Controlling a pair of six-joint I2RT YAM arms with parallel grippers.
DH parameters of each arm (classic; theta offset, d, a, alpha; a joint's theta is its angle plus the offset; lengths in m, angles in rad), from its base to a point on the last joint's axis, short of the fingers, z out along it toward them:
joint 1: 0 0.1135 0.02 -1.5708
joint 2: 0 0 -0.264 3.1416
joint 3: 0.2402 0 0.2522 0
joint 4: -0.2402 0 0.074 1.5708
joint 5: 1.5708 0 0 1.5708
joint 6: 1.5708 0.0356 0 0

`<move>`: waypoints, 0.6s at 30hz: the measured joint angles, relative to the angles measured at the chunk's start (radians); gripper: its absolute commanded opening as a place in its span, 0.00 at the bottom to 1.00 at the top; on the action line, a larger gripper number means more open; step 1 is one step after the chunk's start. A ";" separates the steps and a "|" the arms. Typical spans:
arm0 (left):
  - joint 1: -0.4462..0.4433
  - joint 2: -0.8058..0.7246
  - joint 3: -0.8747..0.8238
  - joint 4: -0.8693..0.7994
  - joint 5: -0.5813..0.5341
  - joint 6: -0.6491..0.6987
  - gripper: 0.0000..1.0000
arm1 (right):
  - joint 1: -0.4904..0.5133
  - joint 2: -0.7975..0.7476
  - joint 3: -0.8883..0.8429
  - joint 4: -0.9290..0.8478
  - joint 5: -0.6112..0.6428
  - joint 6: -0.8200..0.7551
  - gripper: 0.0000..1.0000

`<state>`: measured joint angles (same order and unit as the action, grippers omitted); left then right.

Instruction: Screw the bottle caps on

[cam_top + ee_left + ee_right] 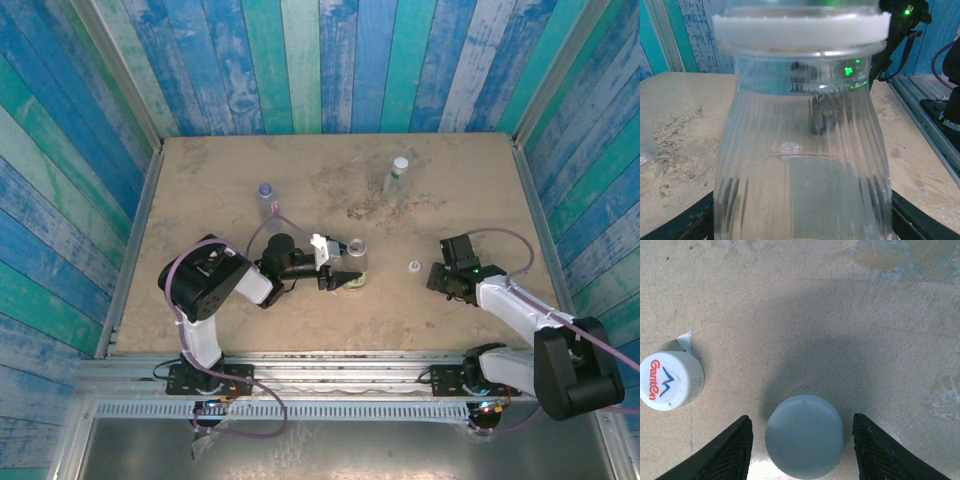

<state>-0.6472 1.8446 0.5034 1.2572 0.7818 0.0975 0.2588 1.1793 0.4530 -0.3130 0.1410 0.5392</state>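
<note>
The left arm's fingers (920, 220) pinch a clear ribbed plastic bottle (800, 150) that stands upright near the middle of the sandy desk (200, 180), a white band ringing its neck. The right arm's fingers (725, 455) are spread either side of a pale round plastic cap (804, 435) lying flat on the desk, with a narrow gap at each side. A white round cap with red lettering (671, 380) lies nearby. Farther back stand a blue-topped clear bottle (267, 195) and a white-capped clear bottle (397, 175), well apart.

Bright, even light — soft shadow around the cap (804, 435).
</note>
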 measured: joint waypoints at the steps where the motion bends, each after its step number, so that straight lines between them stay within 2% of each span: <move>1: 0.000 0.000 0.000 0.000 0.000 0.000 0.66 | 0.000 0.002 0.000 0.000 0.002 0.001 0.53; 11: 0.000 0.000 0.001 -0.002 0.002 0.000 0.67 | 0.001 0.033 0.010 -0.001 0.018 0.004 0.44; 18: 0.000 0.000 0.001 -0.002 0.002 0.000 0.67 | 0.004 0.033 0.023 -0.004 0.021 0.003 0.44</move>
<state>-0.6472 1.8446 0.5041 1.2552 0.7841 0.0971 0.2626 1.2125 0.4755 -0.3172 0.1616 0.5419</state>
